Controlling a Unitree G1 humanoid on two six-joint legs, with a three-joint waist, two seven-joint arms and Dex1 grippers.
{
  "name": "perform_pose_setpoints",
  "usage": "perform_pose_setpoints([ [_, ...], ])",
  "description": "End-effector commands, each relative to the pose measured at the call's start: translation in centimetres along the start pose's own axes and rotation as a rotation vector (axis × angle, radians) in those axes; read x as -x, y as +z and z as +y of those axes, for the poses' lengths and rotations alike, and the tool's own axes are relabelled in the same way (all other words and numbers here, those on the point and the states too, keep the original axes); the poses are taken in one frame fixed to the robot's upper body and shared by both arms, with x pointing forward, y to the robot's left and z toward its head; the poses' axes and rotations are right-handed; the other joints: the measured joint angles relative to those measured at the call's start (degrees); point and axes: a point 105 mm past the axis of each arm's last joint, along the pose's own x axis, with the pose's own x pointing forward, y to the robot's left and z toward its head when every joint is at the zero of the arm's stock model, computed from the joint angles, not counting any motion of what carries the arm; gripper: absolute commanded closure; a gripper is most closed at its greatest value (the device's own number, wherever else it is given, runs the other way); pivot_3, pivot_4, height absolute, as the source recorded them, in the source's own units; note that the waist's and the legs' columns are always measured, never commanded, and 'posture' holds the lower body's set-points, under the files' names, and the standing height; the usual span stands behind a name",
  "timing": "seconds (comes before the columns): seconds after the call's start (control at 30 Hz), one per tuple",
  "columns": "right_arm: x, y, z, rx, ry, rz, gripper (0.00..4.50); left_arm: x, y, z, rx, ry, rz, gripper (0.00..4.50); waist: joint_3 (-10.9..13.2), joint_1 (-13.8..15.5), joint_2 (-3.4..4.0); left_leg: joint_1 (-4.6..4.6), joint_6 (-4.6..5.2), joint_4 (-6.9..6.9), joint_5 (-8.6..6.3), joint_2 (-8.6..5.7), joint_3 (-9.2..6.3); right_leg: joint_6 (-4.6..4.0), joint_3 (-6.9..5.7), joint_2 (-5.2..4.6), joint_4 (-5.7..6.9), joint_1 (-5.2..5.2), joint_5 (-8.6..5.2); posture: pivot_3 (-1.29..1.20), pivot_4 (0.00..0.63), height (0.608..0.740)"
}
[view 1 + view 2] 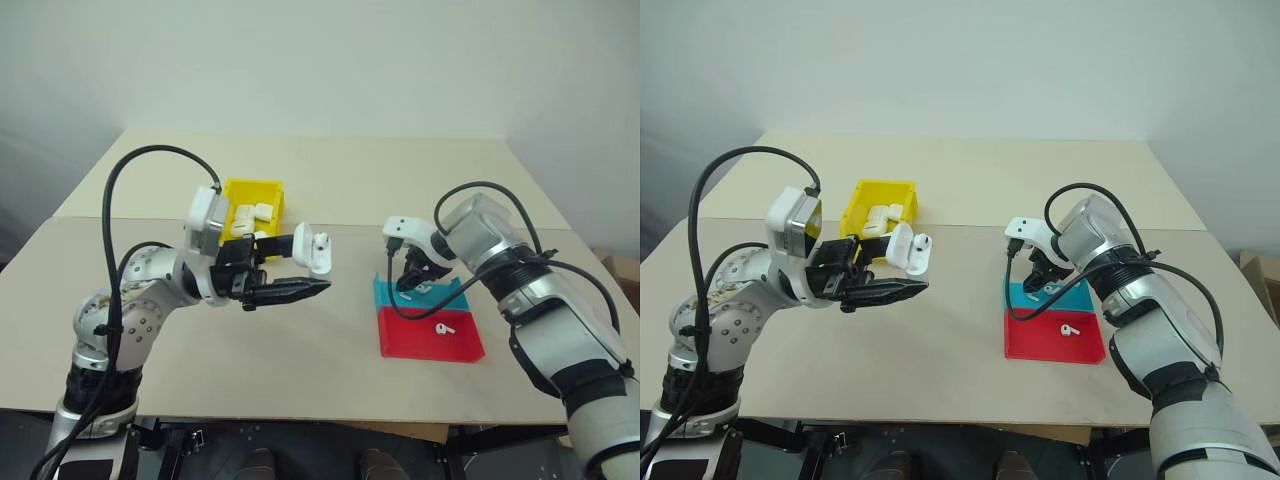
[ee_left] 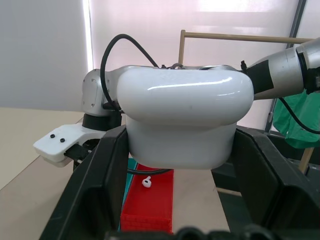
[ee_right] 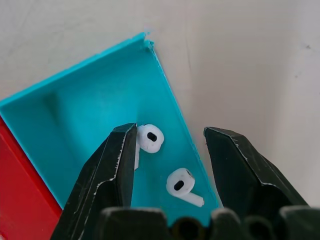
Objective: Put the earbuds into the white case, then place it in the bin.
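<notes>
My right gripper [image 3: 170, 165] points down into the blue tray [image 3: 90, 110], jaws partly open with nothing pinched. Two earbuds [image 3: 150, 137] lie on the tray floor between the fingers: one touches the inner face of one finger, the second [image 3: 182, 186] sits free in the gap near the tray wall. The blue tray butts against the red tray [image 1: 425, 335], where a third earbud [image 1: 442, 327] lies alone.

My left gripper [image 1: 312, 270] is raised above the table [image 1: 300, 340], pointing toward the right arm, clamped on the case [image 1: 319, 252]. The case lid stands open and the case is tilted. Behind the left gripper stands the bin [image 1: 250, 195], holding several white cases [image 1: 262, 211]. Bin and trays are well apart.
</notes>
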Motion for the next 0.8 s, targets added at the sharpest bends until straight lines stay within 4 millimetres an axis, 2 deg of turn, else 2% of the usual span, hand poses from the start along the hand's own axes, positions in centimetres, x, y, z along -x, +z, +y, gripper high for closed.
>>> perform_pose_setpoints([
  [0.03,1.0,0.8,-0.1,0.002,-0.014,-0.006,1.89,0.0,0.8,-0.6,-0.029,-0.015,-0.013,1.71,0.00,0.00,0.00,0.01,0.00,0.00,0.00,0.00,0.00,0.00,0.00,0.01,0.02,0.00,0.00,0.00,0.150,0.740],
  [0.8,-0.9,-0.2,1.1,-0.037,0.018,0.012,1.89,0.1,0.8,-0.5,-0.032,-0.010,-0.004,1.71,0.00,-0.12,0.00,0.05,0.00,0.00,0.00,0.00,0.00,0.00,0.00,0.01,0.06,0.02,0.00,0.00,0.150,0.740],
])
